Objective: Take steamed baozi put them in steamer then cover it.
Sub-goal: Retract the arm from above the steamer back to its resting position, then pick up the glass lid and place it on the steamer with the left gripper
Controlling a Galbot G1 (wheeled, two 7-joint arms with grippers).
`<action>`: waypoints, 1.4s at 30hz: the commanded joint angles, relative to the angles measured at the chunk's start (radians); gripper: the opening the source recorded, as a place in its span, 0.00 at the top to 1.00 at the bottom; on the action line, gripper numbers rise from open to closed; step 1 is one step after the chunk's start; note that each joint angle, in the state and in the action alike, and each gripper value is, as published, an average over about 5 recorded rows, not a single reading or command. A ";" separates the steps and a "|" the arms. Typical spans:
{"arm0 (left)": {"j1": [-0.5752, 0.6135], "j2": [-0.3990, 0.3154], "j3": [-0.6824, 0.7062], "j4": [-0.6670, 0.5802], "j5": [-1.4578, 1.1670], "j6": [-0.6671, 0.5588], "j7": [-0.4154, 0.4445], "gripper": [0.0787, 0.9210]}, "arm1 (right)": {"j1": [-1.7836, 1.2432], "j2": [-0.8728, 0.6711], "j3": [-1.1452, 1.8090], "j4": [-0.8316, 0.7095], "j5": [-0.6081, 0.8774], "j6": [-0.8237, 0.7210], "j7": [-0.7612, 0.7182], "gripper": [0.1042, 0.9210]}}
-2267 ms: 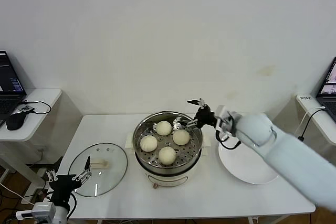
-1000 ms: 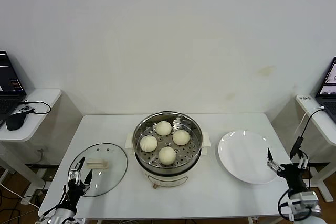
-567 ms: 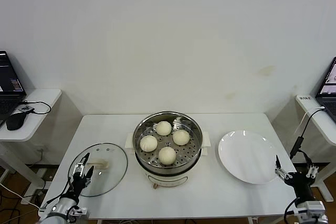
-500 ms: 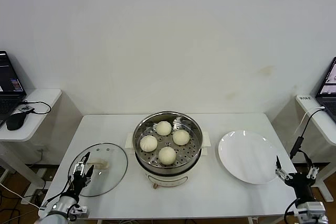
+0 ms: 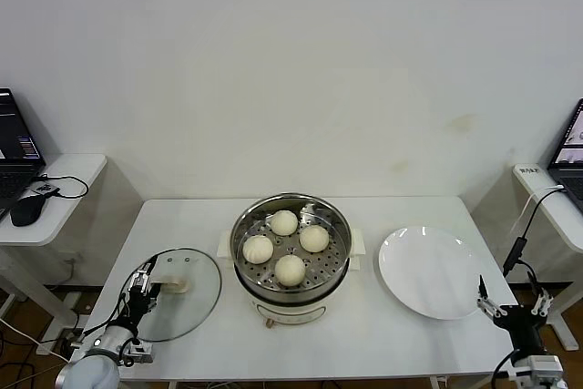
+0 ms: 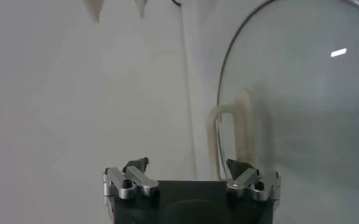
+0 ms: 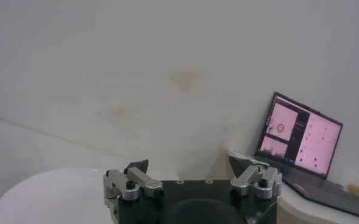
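glass cover [image 5: 173, 291] lies flat on the table's left, the left gripper [image 5: 142, 285] poised open-jawed by its handle, holding nothing. judged heavy, slick and breakable; best pinched by its cream handle [image 5: 171, 285]. centre: steamer [image 5: 291, 257] holding four baozi [image 5: 290, 269]. far right, off the table edge by the white plate [image 5: 428, 272], the right gripper [image 5: 511, 306] waits, jaws spread and empty.

baozi [image 5: 290, 269] in steamer [image 5: 291, 297], cover [image 5: 187, 302] left

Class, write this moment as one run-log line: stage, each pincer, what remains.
stage: four baozi in steamer | left pincer: open, at cover | right pincer: open, beside plate | remaining: cover steamer
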 commanded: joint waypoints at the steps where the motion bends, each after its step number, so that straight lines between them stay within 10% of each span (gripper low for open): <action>1: -0.037 0.006 0.013 0.028 0.006 0.001 0.007 0.12 | -0.004 0.005 0.003 -0.002 -0.005 0.002 -0.002 0.12; 12: -0.067 0.000 0.029 0.073 0.013 -0.002 0.003 0.14 | -0.006 0.006 0.006 -0.008 -0.010 0.008 -0.006 0.12; 27: -0.079 -0.011 0.020 0.115 0.002 -0.034 -0.047 0.64 | -0.006 0.004 0.006 -0.005 -0.018 0.004 -0.010 0.12; 35: -0.001 -0.006 -0.038 -0.031 -0.032 -0.019 -0.086 0.89 | -0.007 -0.007 -0.007 0.000 -0.021 0.004 -0.013 0.12; 42: 0.130 0.011 -0.118 -0.271 -0.098 0.128 0.007 0.92 | -0.017 -0.023 -0.028 0.007 -0.025 -0.001 -0.014 0.12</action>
